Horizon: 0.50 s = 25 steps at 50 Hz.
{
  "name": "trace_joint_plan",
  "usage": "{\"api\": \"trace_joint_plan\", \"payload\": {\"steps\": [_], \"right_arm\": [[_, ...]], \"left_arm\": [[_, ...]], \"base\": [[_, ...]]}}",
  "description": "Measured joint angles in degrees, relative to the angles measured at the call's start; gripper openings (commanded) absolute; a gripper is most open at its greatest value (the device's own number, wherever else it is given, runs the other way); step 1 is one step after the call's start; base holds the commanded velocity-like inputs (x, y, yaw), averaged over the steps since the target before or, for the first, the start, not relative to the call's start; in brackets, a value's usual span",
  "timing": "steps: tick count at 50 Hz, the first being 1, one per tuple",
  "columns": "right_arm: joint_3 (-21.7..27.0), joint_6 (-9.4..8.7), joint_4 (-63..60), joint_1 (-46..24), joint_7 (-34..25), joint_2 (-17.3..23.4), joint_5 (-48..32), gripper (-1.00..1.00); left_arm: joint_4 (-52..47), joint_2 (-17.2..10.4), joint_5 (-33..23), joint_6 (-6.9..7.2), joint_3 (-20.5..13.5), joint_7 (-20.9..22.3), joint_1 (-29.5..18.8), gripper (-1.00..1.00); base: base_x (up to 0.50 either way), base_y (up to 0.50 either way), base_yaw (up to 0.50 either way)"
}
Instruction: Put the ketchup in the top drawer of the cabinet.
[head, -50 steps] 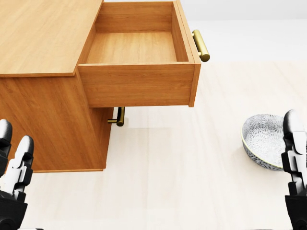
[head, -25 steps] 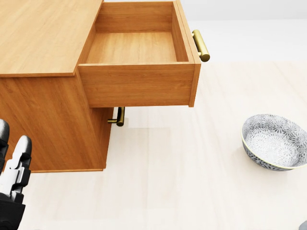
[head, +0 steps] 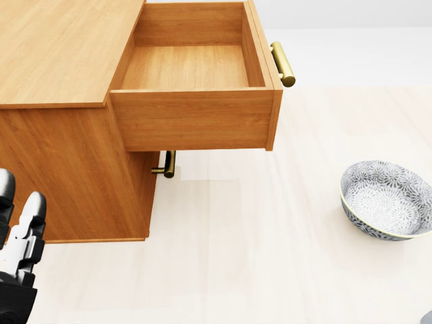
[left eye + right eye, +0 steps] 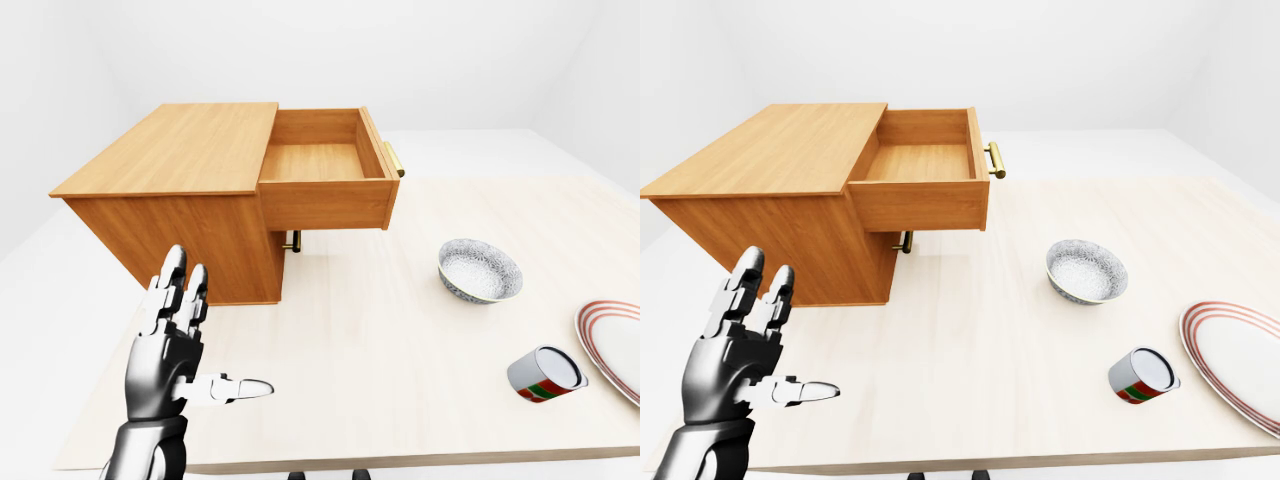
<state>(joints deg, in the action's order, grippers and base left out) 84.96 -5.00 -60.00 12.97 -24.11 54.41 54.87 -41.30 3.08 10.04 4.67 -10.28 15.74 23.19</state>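
Since one second ago, my right hand has dropped out of the head view's right edge, uncovering the whole patterned bowl (image 3: 386,199); it shows in no current picture, so I cannot tell whether it is released or clenched. Over the same interval my left hand (image 4: 172,335) has stayed at the lower left, released, fingers spread upward and thumb pointing right, grasping nothing.

Status of the cabinet (image 4: 170,190): its top drawer (image 4: 325,165) is pulled fully out toward the right of the views, brass handle (image 3: 283,64) at its end, and its interior holds nothing. A second brass handle (image 3: 167,164) is visible below it, on the closed lower drawer. The opening step therefore appears complete.

Status of the ketchup: no ketchup bottle is identifiable in any view. On the table (image 4: 400,330), a small mug (image 4: 1140,375) with red and green bands lies on its side near the striped plate (image 4: 1240,362), well apart from the drawer. Whether that mug is the task's item I cannot tell.

Remaining, in my judgement: locate the ketchup, grasp it, carry it over the open drawer, and set it inside.
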Motion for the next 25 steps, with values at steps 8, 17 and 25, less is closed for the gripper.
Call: {"api": "trace_joint_plan", "payload": {"steps": [8,17,25], "right_arm": [[-5.1,0.0,0.0,0.92,-15.89,-1.65,-26.66,1.0],[-12.02,0.0,0.0,0.53,-15.89,-5.95,-56.78,1.0],[-16.54,0.0,0.5,-1.12,-15.89,-9.26,-73.87,1.0]], "left_arm": [[0.34,-0.05,-0.03,-0.26,0.08,-0.05,-0.06,1.0],[0.6,-0.09,-0.12,-0.53,0.21,-0.12,-0.06,1.0],[0.71,-0.15,-0.15,-0.58,0.27,-0.2,-0.13,1.0]], "base": [[0.0,0.0,0.0],[0.0,0.0,0.0],[0.0,0.0,0.0]]}}
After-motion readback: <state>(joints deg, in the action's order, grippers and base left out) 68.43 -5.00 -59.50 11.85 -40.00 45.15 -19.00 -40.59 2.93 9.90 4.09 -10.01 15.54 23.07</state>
